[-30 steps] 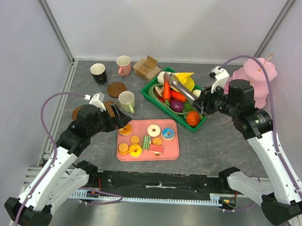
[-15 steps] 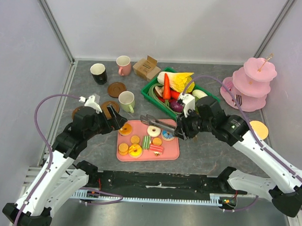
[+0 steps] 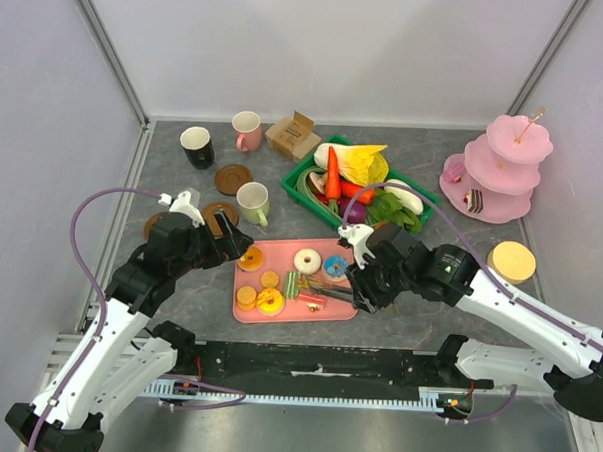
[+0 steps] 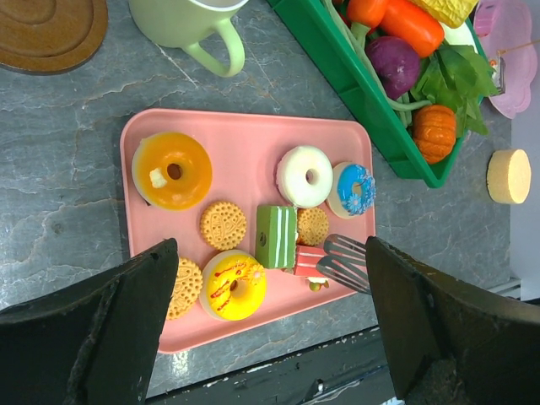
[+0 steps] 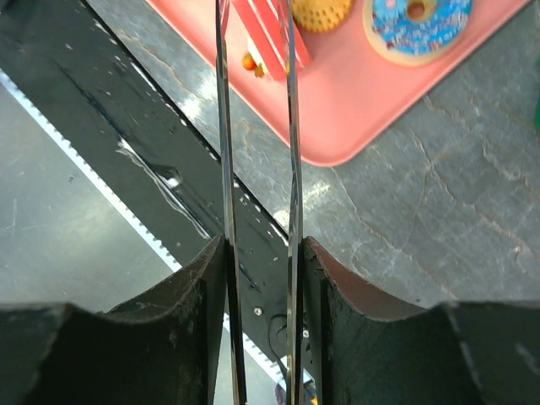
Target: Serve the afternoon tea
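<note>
Moved since a second ago: my right gripper [image 3: 357,286] has swung from the green basket [image 3: 306,176] to the pink tray [image 3: 280,248], carrying the tongs [image 3: 324,289]. My left gripper [image 3: 237,238] has hardly shifted.

Top view, on the tray: four donuts, namely the orange donut [image 3: 250,261], white donut [image 3: 307,260], blue donut [image 3: 336,268] and yellow donut [image 3: 270,302]. Also three biscuits [image 3: 270,280] and two slices, the green slice [image 3: 293,284] and the red striped slice [image 3: 313,301].

Top view, off the tray: three mugs, the black mug [image 3: 197,146], pink mug [image 3: 248,131] and pale green mug [image 3: 252,202]. Three coasters [image 3: 234,178], two of them partly behind my left arm. One dark slice [image 3: 473,200] sits on the pink stand [image 3: 499,170].

Top view, my grippers: the left one is spread wide at the tray's far left corner, beside the orange donut. The right one sits at the tray's right edge, with the tongs reaching left to the red striped slice.

Left wrist view: my fingers stand wide apart and hold nothing, and the whole tray lies between them. The tongs' flat end is at the red striped slice's right side; I cannot tell whether it touches.

Right wrist view: my fingers are narrow, clamped on both arms of the tongs. The arms run to the red striped slice, with a biscuit and the blue donut just right of it.
</note>
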Controlling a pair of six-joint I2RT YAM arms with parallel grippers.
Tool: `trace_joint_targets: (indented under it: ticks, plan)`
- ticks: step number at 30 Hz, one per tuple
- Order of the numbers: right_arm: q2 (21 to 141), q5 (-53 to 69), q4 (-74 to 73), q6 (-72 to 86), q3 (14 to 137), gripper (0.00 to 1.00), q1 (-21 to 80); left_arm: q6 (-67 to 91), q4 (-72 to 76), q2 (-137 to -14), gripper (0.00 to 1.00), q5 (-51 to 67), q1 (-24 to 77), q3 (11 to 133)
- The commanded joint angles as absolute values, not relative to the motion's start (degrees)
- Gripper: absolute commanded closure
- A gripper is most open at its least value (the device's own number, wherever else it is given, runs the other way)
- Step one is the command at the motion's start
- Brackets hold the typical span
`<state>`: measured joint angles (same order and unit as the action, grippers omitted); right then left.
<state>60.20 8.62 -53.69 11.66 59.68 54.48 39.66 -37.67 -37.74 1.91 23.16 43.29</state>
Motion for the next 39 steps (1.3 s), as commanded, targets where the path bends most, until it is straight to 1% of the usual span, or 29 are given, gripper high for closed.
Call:
trace_joint_targets:
  ticks: [1,12,21,39]
  plan:
    - [58.7,4.5,-56.5,16.0,58.9,0.55,56.5,40.4,-36.6,-37.7,0.02,2.2,22.9,43.9]
    - [55.6,1.3,-63.1,19.2,60.6,0.55,58.3,40.9,-34.9,-38.6,0.02,3.5,22.9,42.5]
    - [53.9,6.1,-64.4,20.7,60.4,0.53,58.3,40.9,-34.3,-38.8,0.02,3.7,23.0,42.0]
    - [59.9,6.8,-61.0,21.4,58.2,0.50,58.3,40.5,-33.4,-39.3,0.02,4.5,23.0,41.5]
